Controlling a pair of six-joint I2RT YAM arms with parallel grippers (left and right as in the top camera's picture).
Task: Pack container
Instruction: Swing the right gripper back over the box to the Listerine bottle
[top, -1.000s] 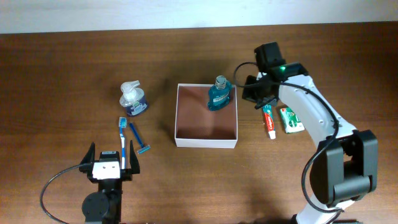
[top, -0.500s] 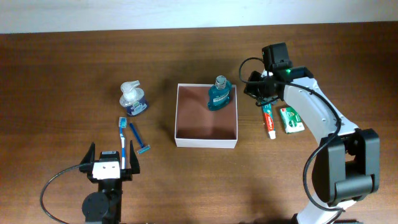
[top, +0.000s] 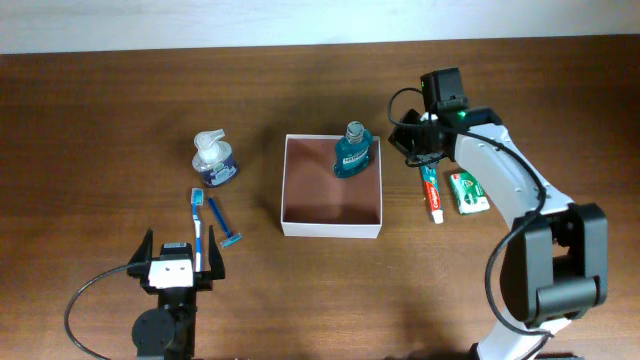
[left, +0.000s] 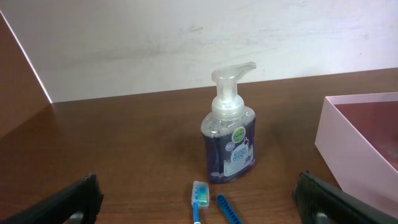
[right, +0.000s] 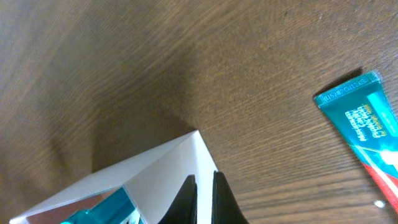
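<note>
Since a second ago, the right end effector (top: 408, 145) has been drawn a little away from the container (top: 332, 229) and toward the far side of the desk (top: 100, 110), while everything else is left where it was. Packing is judged to be at an early stage. Only a teal mouthwash bottle (top: 352, 152) is seen standing inside the container, in the corner nearest the right end effector. The present step is taken to be the gap between one item set down and the next one fetched. The right end effector is held above the desk just outside that corner. In the right wrist view its fingers are pressed together with nothing between them, and no contact with the white wall beneath them can be made out. A toothpaste tube (top: 432, 193) is laid just to the near side of it, with a small green box (top: 467, 192) beside the tube on the outer side. For the next move, the fingers would need to be spread first and then brought down across the tube. The left end effector (top: 180, 245) is parked with its fingers fully apart and empty. Ahead of it are found a toothbrush (top: 198, 222), a blue razor (top: 222, 222) and, farther ahead, a pump soap bottle (top: 214, 160), none yet packed, with the container well off to its right.
</note>
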